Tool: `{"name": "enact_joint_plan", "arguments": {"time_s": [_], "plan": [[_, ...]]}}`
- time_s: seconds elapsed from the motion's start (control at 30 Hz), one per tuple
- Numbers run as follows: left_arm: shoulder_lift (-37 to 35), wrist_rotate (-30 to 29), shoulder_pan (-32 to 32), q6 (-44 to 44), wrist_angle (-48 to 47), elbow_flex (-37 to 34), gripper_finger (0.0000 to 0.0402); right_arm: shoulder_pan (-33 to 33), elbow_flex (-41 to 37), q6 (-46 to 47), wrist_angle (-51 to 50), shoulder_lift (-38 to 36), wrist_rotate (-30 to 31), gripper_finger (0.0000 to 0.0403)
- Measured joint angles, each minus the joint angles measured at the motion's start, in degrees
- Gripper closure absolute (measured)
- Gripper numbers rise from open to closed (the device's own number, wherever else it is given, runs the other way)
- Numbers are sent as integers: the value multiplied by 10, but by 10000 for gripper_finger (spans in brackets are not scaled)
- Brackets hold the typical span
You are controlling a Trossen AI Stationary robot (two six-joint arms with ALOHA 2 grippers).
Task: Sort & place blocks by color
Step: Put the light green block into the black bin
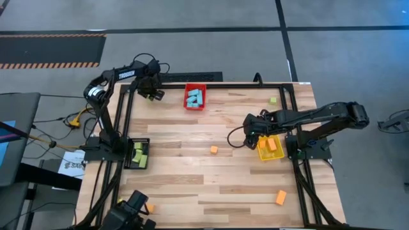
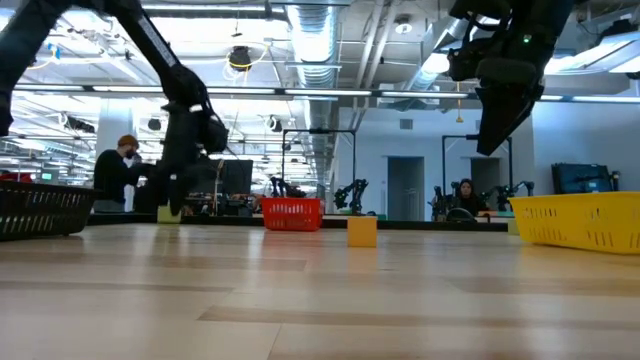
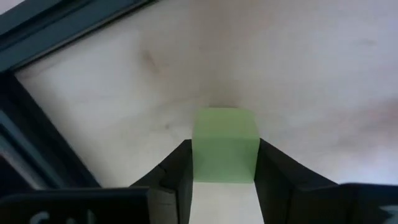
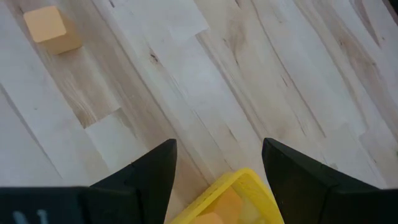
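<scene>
Wooden table (image 1: pixel 192 166): left gripper (image 3: pixel 222 171) at far-left corner beside red bin (image 1: pixel 195 98), jaws grasping a yellow-green block (image 3: pixel 225 146) on the tabletop; right gripper (image 4: pixel 217 165) released above yellow bin (image 4: pixel 239 194); orange block (image 4: pixel 46 26) nearby

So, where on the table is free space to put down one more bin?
The widest bare patch lies between the red bin, the black bin and the orange cube. The near middle is bare too. It is crowded around the yellow bin, under the right gripper.

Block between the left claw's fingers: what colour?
Yellow-green block; the left wrist view shows it best.
</scene>
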Motion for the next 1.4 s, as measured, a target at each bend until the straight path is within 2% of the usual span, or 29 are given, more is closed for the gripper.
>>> {"name": "enact_joint_plan", "arguments": {"time_s": [0.17, 0.33, 0.6, 0.77, 0.9, 1.03, 1.2, 1.4], "plan": [[-91, 50, -25, 30, -50, -7, 298, -2, 0, 0, 0, 0, 0, 143], [-246, 70, -113, 22, -121, -67, 294, -7, 0, 0, 0, 0, 1, 143], [-487, 85, -303, -163, -160, -230, 292, -12, 0, -29, 17, 0, 1, 143], [-572, 115, -384, -277, -131, -327, 291, -32, 0, -52, 30, 0, 0, 143], [-593, 164, -435, -307, -96, -360, 291, -54, 0, -58, 28, 0, -16, 143], [-579, 189, -485, -307, -87, -371, 291, -69, 0, -58, 28, 0, -29, 143], [-532, 152, -519, -286, -76, -371, 281, -81, 0, -58, 29, 0, -29, 143], [-483, 117, -529, -220, -72, -369, 222, -89, 0, -57, 28, 0, -31, 143]]}}
